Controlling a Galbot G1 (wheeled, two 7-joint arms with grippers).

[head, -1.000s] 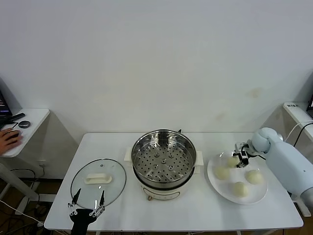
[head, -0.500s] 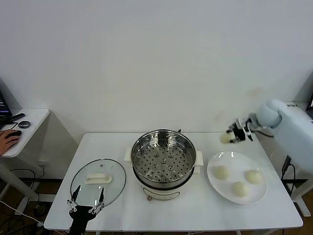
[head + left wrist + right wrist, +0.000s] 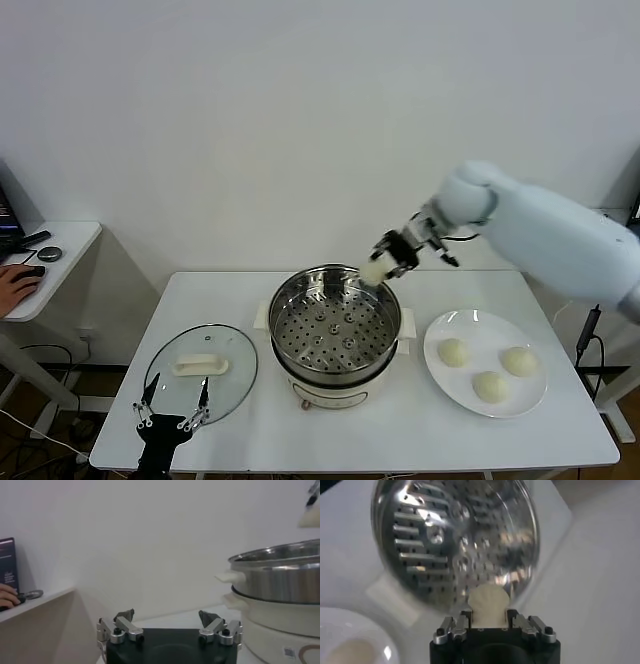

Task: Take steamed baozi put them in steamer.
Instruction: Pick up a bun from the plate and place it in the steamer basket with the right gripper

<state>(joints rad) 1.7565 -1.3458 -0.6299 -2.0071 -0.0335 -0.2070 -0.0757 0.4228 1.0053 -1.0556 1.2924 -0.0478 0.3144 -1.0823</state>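
- The right gripper [image 3: 384, 262] hung above the far right rim of the steamer [image 3: 335, 325], its fingers clamped on a baozi [image 3: 375, 271].
- The bun sat between the fingertips, round, with no long axis to tell.
- Three more baozi [image 3: 487, 368] lay on the white plate [image 3: 440, 375], right of the steamer.
- The left gripper [image 3: 172, 417] waited spread wide beside the glass lid [image 3: 200, 372].

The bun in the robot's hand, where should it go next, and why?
Probably a little farther over the steamer and down. The right gripper is shut on the bun, which hangs above the back rim, not yet over the middle of the empty holed tray.
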